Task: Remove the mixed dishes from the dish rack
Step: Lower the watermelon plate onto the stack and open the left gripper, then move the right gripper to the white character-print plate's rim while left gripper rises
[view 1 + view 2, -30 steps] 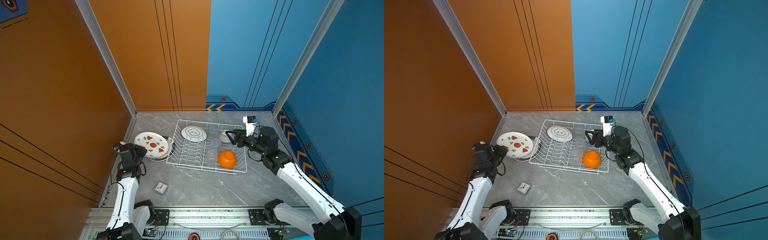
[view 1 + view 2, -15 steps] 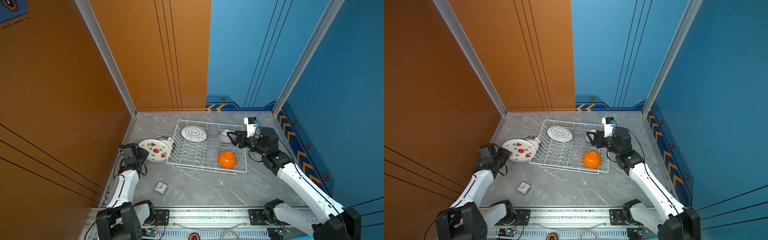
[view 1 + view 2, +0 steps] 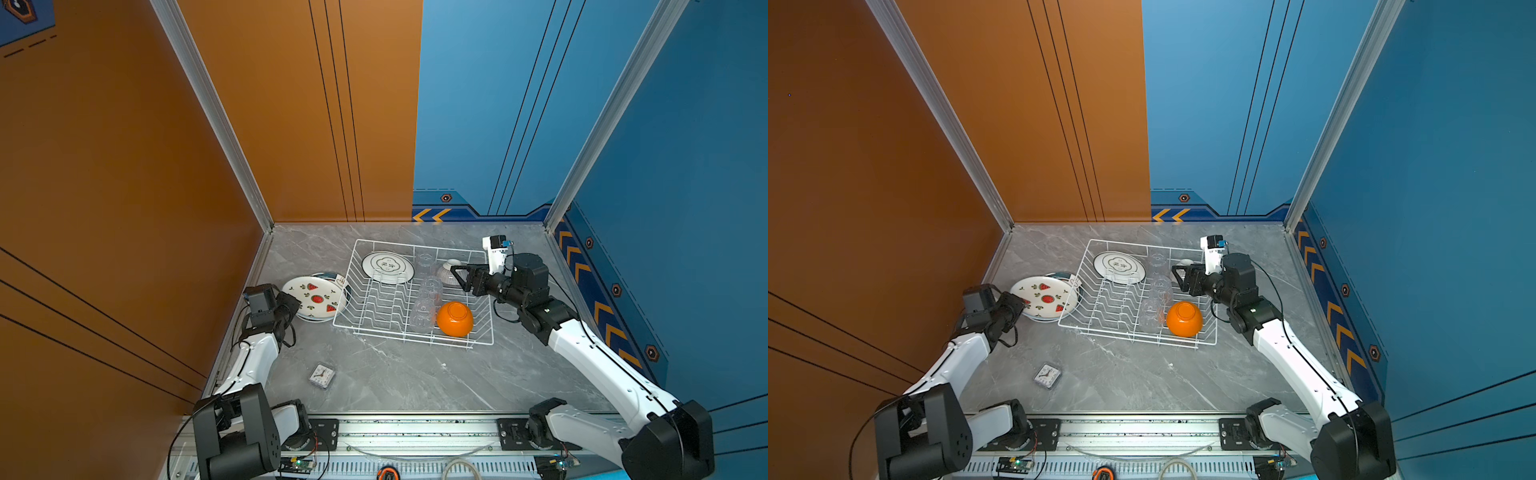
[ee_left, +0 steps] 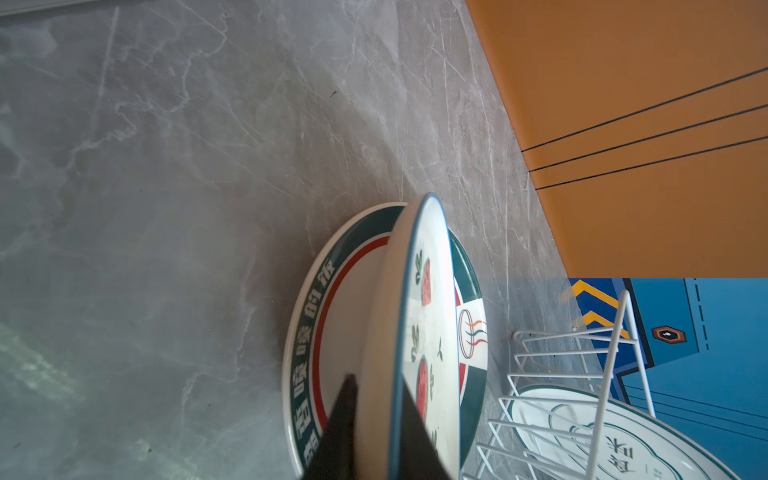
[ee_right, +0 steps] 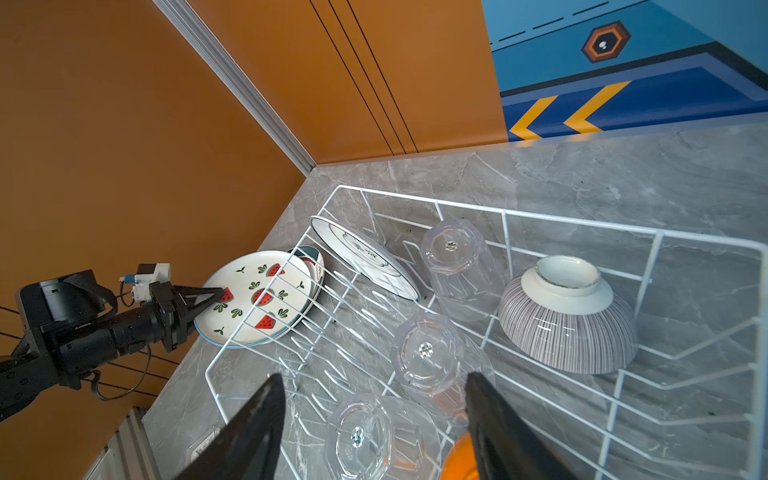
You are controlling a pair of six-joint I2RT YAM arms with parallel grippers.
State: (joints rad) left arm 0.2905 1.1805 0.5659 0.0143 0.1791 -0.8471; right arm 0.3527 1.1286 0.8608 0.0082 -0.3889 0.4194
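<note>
Left claw straddles the rim of the round white watermelon-print plate, whether pinching I cannot tell; it leans on a green-rimmed plate beside the white wire dish rack. Right claw hangs spread over the rack, by its clear glass tumblers.

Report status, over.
Left pincer straddling round white watermelon-print plate rim, grip unclear. Right pincer open over white wire dish rack. Nothing in the way.

Inside white wire dish rack: green-patterned plate leaning in far-left dividers; 3 clear tumblers upside down in a row; small ribbed bowl inverted far rt; glossy orange bowl bottom-up, near rt. Outside, just left: watermelon plate tilted atop green-rimmed plate (lies flat underneath, mostly hidden).
</note>
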